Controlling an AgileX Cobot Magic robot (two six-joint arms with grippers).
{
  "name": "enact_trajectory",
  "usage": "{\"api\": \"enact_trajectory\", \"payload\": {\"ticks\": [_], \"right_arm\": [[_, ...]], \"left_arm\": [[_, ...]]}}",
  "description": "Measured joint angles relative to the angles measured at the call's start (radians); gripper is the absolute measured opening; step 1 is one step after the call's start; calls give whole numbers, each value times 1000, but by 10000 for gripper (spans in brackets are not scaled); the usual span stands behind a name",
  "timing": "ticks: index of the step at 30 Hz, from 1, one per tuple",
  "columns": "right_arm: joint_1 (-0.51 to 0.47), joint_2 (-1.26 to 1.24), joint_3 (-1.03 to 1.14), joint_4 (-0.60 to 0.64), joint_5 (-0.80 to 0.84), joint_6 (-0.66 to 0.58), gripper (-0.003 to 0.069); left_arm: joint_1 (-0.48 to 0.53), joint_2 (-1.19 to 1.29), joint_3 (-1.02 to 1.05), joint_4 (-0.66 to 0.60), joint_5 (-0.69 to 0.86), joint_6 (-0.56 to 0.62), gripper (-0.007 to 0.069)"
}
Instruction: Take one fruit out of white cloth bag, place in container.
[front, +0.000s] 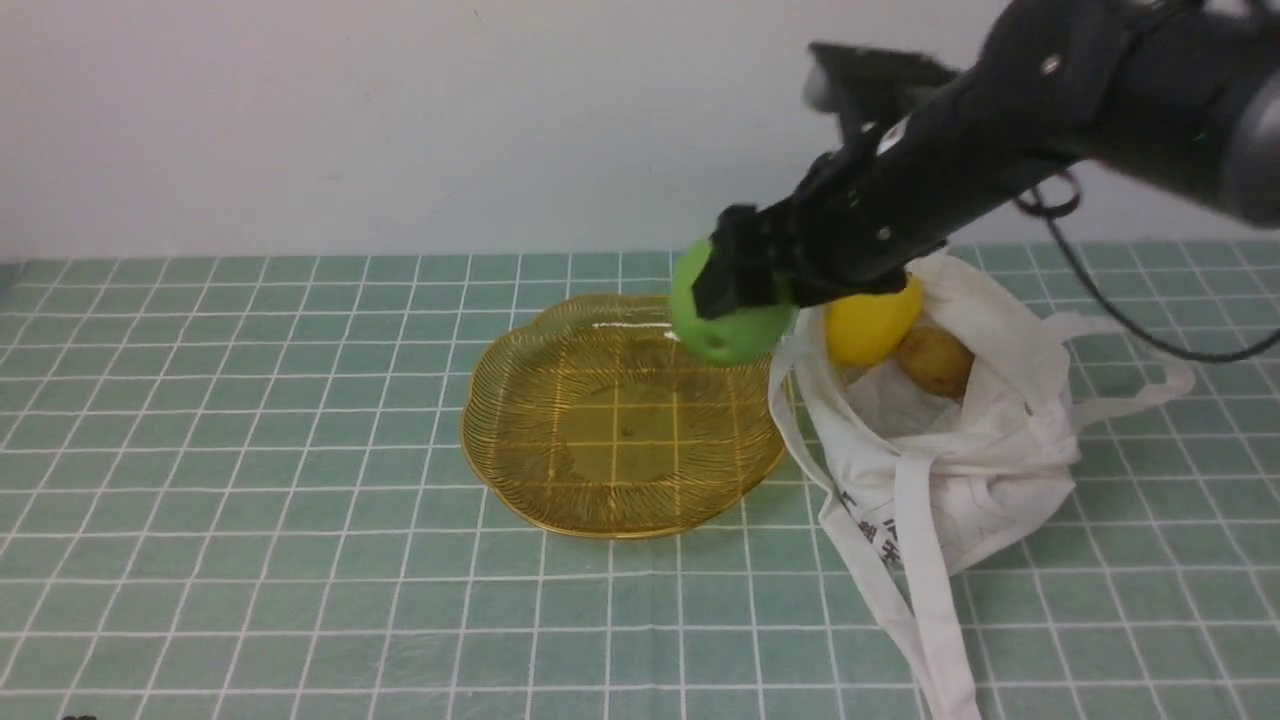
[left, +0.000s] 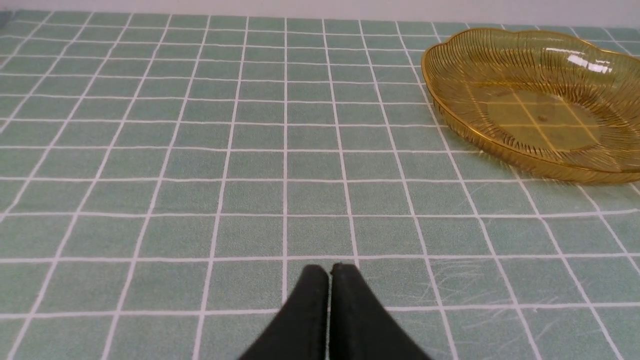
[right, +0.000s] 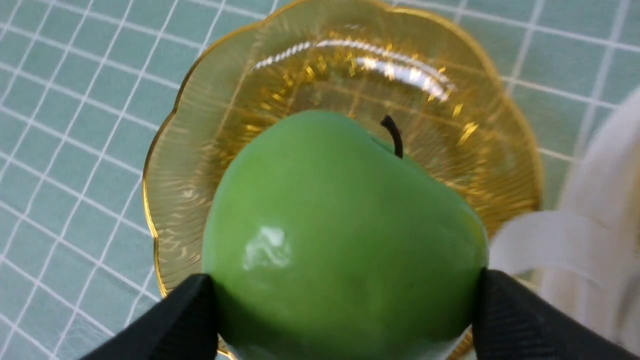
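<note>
The green apple (front: 728, 335) hangs over the far right rim of the amber container (front: 480, 440), gripped by the right end effector (front: 738, 300), high enough to clear the edge. Rightward, the white cloth bag (front: 960, 470) slumps open, lemon (front: 870, 325) inside.

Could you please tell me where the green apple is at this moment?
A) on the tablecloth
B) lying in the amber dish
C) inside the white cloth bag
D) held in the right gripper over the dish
D: the right gripper clamps the green apple from both sides, with the amber dish below it.
</note>
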Motion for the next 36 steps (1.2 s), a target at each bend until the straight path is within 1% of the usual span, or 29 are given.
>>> {"api": "enact_trajectory", "payload": {"ticks": [6, 9, 10, 11, 14, 16, 17, 21, 22, 23, 25, 26, 27, 28, 29, 31, 33, 34, 35, 36], "right_arm": [[58, 130, 2, 4, -72, -28, 601], [59, 160, 2, 12, -79, -29, 632], [59, 169, 2, 12, -74, -30, 664], [59, 169, 1, 11, -61, -30, 679], [59, 158, -26, -2, -10, -31, 688], [59, 148, -55, -11, 26, -34, 682], [59, 126, -102, -27, 84, -34, 647], [59, 72, -212, -84, 231, -34, 501], [59, 61, -238, -96, 272, -34, 455], [59, 30, -274, -128, 335, -34, 379], [59, -8, -305, -166, 386, -31, 287], [59, -61, -316, -215, 410, -11, 180], [58, -102, -312, -246, 418, 5, 116], [58, -102, -312, -246, 418, 5, 116], [58, -166, -288, -286, 423, 35, 50], [58, -273, -223, -332, 428, 80, 7], [58, -380, -123, -366, 430, 110, -8], [58, -483, -36, -387, 431, 127, -12], [58, -496, -23, -393, 431, 131, -13], [58, -551, 48, -405, 432, 141, -13]], "left_arm": [[0, 0, 0, 0, 0, 0, -8], [0, 0, 0, 0, 0, 0, -8], [0, 0, 0, 0, 0, 0, -8], [0, 0, 0, 0, 0, 0, -8], [0, 0, 0, 0, 0, 0, -8], [0, 0, 0, 0, 0, 0, -8], [0, 0, 0, 0, 0, 0, -8], [0, 0, 0, 0, 0, 0, -8], [0, 0, 0, 0, 0, 0, -8], [0, 0, 0, 0, 0, 0, -8], [0, 0, 0, 0, 0, 0, -8], [0, 0, 0, 0, 0, 0, -8], [0, 0, 0, 0, 0, 0, -8], [0, 0, 0, 0, 0, 0, -8], [0, 0, 0, 0, 0, 0, -8], [0, 0, 0, 0, 0, 0, -8], [0, 0, 0, 0, 0, 0, -8], [0, 0, 0, 0, 0, 0, -8], [0, 0, 0, 0, 0, 0, -8], [0, 0, 0, 0, 0, 0, -8]]}}
